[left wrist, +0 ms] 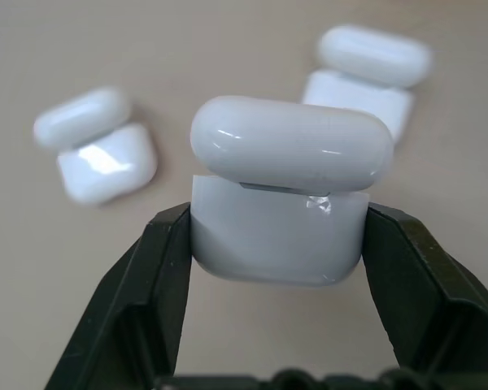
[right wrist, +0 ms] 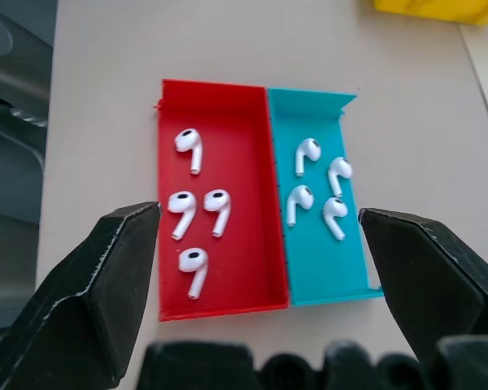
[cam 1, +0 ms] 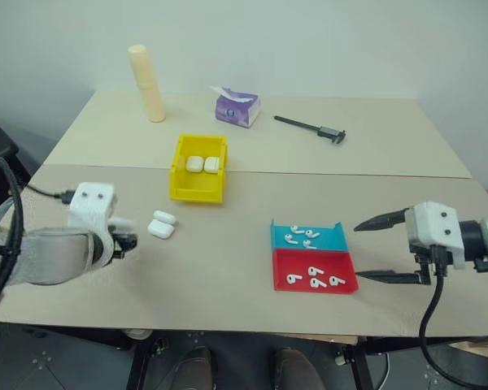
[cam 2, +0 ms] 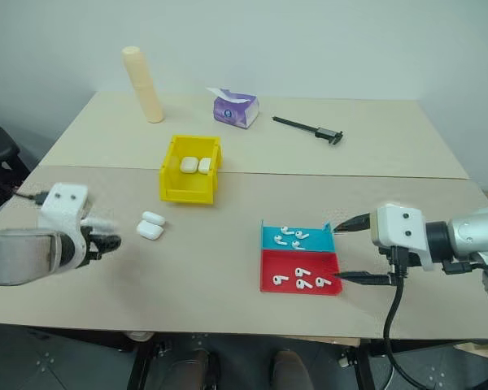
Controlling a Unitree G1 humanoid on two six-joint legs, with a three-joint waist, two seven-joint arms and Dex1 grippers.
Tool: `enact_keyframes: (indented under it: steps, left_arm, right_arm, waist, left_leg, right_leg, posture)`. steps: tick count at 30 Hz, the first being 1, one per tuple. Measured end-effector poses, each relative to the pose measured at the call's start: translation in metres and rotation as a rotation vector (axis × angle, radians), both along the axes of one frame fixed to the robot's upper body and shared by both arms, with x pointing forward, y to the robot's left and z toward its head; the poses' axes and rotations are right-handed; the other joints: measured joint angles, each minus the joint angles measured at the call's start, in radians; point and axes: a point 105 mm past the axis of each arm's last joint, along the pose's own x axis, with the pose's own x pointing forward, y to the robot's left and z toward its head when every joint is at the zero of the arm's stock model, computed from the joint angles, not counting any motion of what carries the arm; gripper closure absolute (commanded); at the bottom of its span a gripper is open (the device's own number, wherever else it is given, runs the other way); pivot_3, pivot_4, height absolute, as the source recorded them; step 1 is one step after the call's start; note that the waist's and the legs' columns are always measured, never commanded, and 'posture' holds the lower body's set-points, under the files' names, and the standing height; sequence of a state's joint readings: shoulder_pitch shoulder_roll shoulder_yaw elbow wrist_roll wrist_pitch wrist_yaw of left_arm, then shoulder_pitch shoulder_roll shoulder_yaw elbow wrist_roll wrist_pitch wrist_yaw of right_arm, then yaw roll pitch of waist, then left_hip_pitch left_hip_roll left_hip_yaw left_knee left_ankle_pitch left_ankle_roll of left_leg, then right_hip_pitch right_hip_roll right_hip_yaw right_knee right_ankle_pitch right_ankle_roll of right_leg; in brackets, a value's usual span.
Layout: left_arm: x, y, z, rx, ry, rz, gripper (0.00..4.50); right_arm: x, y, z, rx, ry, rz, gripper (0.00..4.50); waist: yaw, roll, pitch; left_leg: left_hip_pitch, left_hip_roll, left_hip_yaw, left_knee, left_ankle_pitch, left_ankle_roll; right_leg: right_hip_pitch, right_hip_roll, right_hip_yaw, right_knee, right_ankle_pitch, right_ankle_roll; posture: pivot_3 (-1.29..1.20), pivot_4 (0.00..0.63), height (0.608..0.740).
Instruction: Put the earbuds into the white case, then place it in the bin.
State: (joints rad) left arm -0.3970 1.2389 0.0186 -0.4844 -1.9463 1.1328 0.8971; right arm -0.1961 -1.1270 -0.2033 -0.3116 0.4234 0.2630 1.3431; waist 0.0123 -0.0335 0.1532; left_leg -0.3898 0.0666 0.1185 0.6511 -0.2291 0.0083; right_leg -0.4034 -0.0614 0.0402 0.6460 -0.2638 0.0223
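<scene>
Fingers of the left gripper [left wrist: 276, 244] pinch a case [left wrist: 281, 195], lid ajar; it may slip. Right gripper [right wrist: 260, 236], wide, could nudge the trays [right wrist: 220, 195] over earbuds [right wrist: 193, 150].

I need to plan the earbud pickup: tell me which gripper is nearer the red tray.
Right. The right gripper hangs open just beside the red tray; the left gripper, shut on a white case, is across the table.
</scene>
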Motion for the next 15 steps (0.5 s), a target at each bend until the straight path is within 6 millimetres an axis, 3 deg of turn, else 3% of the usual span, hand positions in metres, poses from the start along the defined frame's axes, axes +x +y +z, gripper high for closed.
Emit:
enact_keyframes:
  steps: [5,9,15]
  left_arm:
    - [0.005,-0.047,0.017,-0.038,-0.272,-0.240,1.65]
    - [0.013,-0.077,0.011,-0.114,-0.529,-0.450,1.65]
    - [0.013,-0.111,0.010,-0.324,-0.884,-0.687,1.65]
  right_arm:
    - [0.007,0.005,0.016,-0.002,-0.055,0.003,0.00]
    - [0.006,0.012,0.020,-0.033,-0.050,0.017,0.00]
    - [-0.001,0.024,0.019,-0.167,0.023,0.032,0.00]
  waist:
    - [-0.002,0.001,0.000]
    - [-0.001,0.001,0.000]
    - [0.000,0.002,-0.001]
  left_leg:
    - [0.000,0.000,0.003,-0.001,0.002,-0.003]
    - [-0.001,0.000,0.004,-0.001,0.006,-0.010]
    - [-0.005,0.001,0.003,0.001,0.000,0.000]
  right_leg:
    - [0.000,0.001,0.000,-0.001,0.000,0.000]
    - [0.000,0.002,-0.001,-0.002,0.000,-0.001]
    - [-0.001,0.000,-0.002,-0.004,0.001,0.000]
  posture:
    - [0.00,0.150,0.740]
    - [0.00,0.150,0.740]
    - [0.00,0.150,0.740]
